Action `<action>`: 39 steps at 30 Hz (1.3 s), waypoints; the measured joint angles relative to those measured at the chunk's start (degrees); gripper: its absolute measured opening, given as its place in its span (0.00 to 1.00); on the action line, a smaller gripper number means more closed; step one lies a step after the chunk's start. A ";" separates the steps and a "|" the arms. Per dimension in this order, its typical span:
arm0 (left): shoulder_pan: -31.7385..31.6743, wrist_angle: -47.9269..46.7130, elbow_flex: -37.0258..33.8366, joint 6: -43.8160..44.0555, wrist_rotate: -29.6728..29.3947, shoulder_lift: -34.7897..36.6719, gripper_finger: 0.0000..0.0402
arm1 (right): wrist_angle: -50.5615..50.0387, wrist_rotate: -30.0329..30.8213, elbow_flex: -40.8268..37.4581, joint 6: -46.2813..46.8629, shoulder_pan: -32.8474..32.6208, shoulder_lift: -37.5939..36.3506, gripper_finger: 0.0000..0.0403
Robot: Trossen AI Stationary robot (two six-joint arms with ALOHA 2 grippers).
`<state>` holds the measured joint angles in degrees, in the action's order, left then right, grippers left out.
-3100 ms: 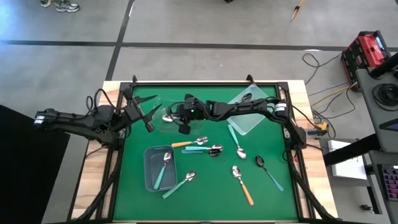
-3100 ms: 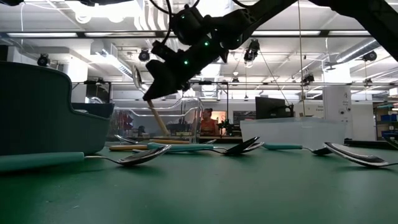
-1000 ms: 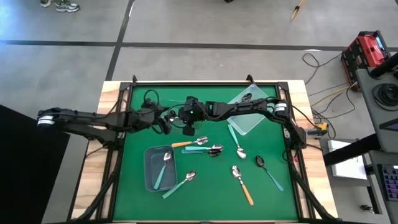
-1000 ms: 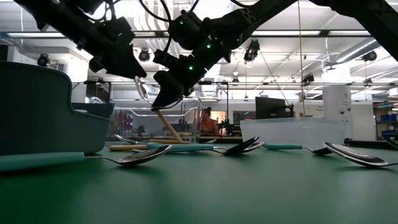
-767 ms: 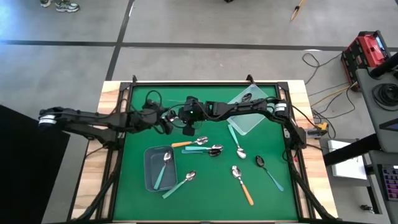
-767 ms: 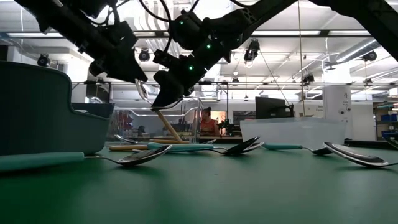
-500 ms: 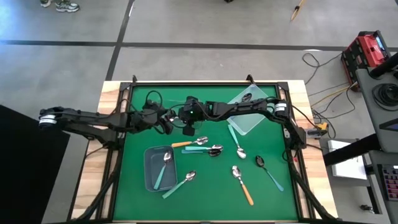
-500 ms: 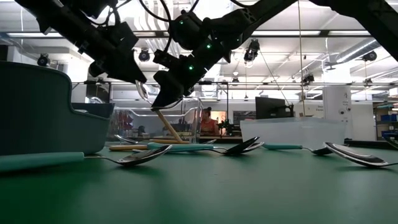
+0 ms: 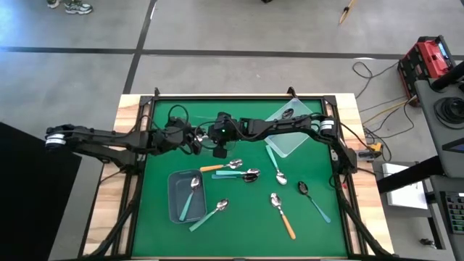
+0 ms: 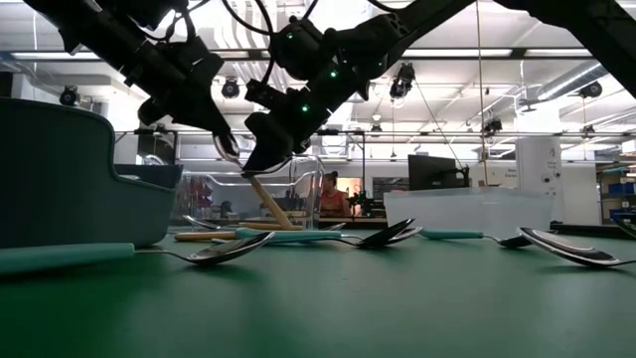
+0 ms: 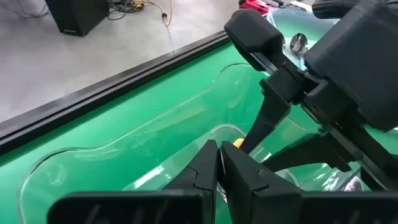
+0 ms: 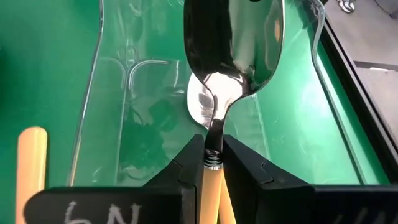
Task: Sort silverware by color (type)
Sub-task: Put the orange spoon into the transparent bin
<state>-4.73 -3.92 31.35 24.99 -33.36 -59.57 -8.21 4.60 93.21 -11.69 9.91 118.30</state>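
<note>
The right claw (image 12: 213, 155) is clamped on the orange-handled spoon (image 12: 230, 37), with its two fingers pressed on the neck just where the metal meets the plastic. In the low view this claw (image 10: 260, 159) hangs above the table, and the spoon's handle (image 10: 266, 202) slants down from it while the bowl sticks up on the other side.

The left claw (image 11: 217, 163) comes in from the opposite side with its fingers together. Its tip (image 10: 221, 134) sits right at the spoon's bowl, though I cannot tell whether it actually pinches the metal or only touches it. From above, the two claws meet nose to nose, the left (image 9: 196, 143) just beside the right (image 9: 217, 147), over the far left part of the table (image 9: 239, 232).

Under both lies a clear bin (image 12: 112, 93), with a second orange handle (image 12: 31, 162) showing beside it in the right wrist view.

Farther out, a grey bin (image 9: 172, 196) near the left front holds a teal spoon (image 9: 190, 199). Another teal spoon (image 9: 210, 215) lies just beside that bin. An orange spoon (image 9: 221, 167) and a teal one (image 9: 239, 175) lie together in the middle. More spoons are scattered to the right, near a second clear bin (image 9: 293, 138).
</note>
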 joint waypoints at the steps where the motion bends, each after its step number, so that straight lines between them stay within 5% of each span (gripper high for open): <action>1: 0.02 -0.12 0.00 0.06 -0.27 0.00 0.00 | 0.04 0.00 0.00 0.16 0.00 0.00 0.10; 31: 0.02 -0.39 0.04 3.61 -0.52 0.04 0.00 | -1.36 -0.11 0.04 0.26 -0.02 -1.07 0.11; 39: 0.04 -0.55 0.04 3.63 -0.14 -0.02 0.00 | -0.97 -0.11 0.07 2.73 -0.02 -1.07 0.29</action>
<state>-4.69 -4.48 31.39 28.62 -33.50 -59.59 -9.18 4.49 93.27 -8.96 9.89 117.23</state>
